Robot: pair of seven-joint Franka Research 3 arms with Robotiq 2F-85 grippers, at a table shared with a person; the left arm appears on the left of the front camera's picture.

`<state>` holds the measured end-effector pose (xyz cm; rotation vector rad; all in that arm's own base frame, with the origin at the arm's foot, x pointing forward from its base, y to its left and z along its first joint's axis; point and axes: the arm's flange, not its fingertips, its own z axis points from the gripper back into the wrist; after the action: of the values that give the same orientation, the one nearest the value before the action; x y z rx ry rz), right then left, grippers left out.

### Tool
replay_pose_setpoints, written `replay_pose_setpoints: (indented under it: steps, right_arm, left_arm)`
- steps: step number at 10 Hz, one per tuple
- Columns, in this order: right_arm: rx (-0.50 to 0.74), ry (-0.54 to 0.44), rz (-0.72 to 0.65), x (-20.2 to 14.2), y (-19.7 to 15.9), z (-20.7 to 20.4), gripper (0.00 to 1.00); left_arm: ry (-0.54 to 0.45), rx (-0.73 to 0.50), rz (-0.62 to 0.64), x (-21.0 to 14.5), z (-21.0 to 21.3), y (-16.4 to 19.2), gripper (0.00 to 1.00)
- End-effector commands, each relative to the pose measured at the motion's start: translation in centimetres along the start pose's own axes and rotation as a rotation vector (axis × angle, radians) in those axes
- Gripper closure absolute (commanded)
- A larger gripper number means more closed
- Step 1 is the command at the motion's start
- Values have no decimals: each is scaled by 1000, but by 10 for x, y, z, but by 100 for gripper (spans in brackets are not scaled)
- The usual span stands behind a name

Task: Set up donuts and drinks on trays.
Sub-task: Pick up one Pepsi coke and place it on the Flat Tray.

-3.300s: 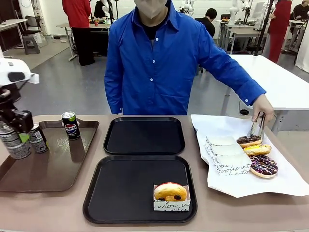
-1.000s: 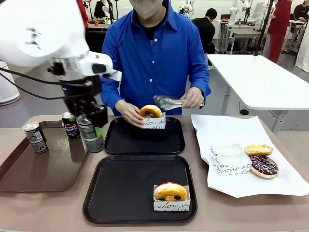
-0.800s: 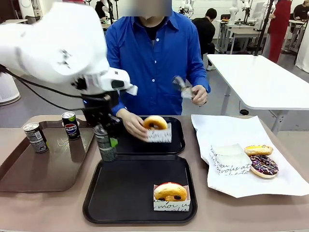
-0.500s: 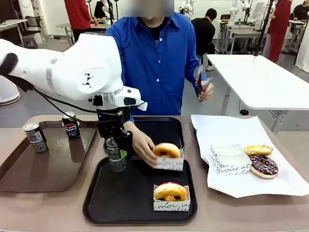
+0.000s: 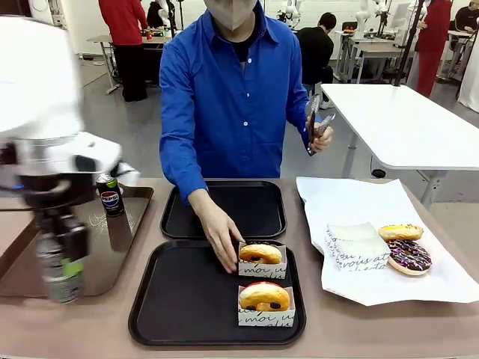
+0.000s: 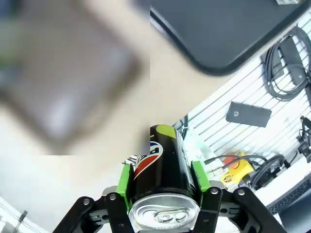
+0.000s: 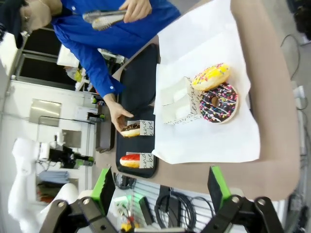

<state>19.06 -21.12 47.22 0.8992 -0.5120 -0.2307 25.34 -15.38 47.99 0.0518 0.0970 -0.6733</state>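
Note:
My left gripper (image 5: pixel 63 253) is shut on a dark drink can (image 5: pixel 60 263), blurred, at the front of the brown tray (image 5: pixel 22 262). In the left wrist view the can (image 6: pixel 164 167) sits between the green pads of the gripper (image 6: pixel 163 182). The near black tray (image 5: pixel 187 299) holds two sleeved donuts, one dark-iced (image 5: pixel 260 254) and one pink-iced (image 5: pixel 263 297). The person's hand (image 5: pixel 221 239) touches the dark-iced one. The far black tray (image 5: pixel 224 213) is bare. My right gripper (image 7: pixel 160 187) stands open high above the table, looking down on both donuts (image 7: pixel 132 128).
A second can (image 5: pixel 110 196) stands at the back of the brown tray. White paper (image 5: pixel 374 280) at right carries a yellow donut (image 5: pixel 400 232), a chocolate sprinkled donut (image 5: pixel 409 256) and a stack of paper sleeves (image 5: pixel 353 247). The person's other hand holds tongs (image 5: pixel 316 123) up.
My left arm has swung the can from over the near tray's back left corner to the left front, over the brown tray. The person has set the dark-iced donut on the near tray.

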Motion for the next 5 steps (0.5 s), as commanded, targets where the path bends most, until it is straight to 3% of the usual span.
replay_pose_setpoints:
  steps: [1, 5]
  right_arm:
    - [26, -12, 15, 1, -1, -1, 0]
    - [26, -12, 15, 1, -1, -1, 0]
  left_arm:
    - [-73, 34, 11, -25, 6, 6, 42]
    - [-97, 20, 39, -14, 9, 7, 42]
